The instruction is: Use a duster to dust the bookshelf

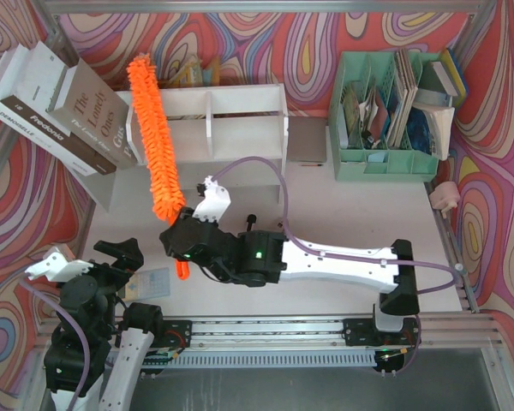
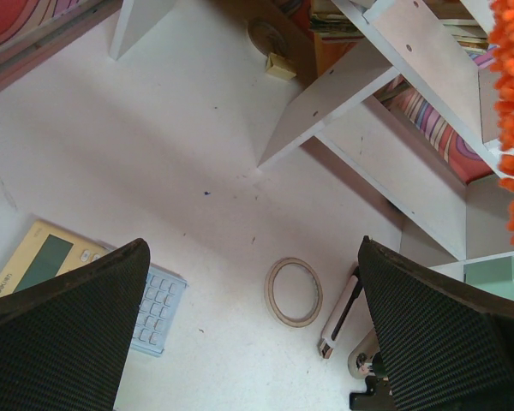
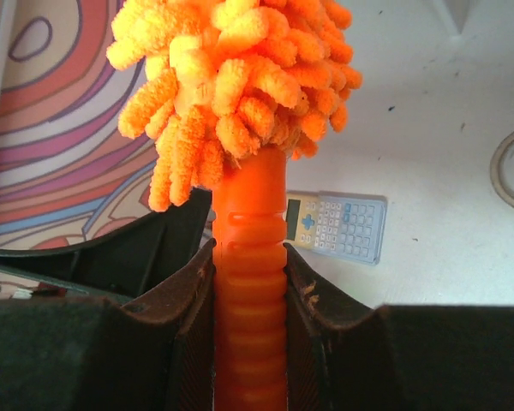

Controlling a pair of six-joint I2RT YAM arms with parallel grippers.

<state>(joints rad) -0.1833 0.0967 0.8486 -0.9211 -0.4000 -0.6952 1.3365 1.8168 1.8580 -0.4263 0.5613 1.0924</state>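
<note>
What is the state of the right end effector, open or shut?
Shut: the right end effector clamps the duster by its handle.

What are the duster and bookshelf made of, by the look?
duster: shaggy orange strands, likely microfibre chenille; handle looks like glossy, ribbed orange plastic. bookshelf: flat matte white boards, probably painted wood or laminate.

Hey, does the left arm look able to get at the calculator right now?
Probably yes. The left gripper hangs open right over the calculator, which lies flat with nothing on it. The right gripper, shut on the duster, is close beside but not across it.
</note>
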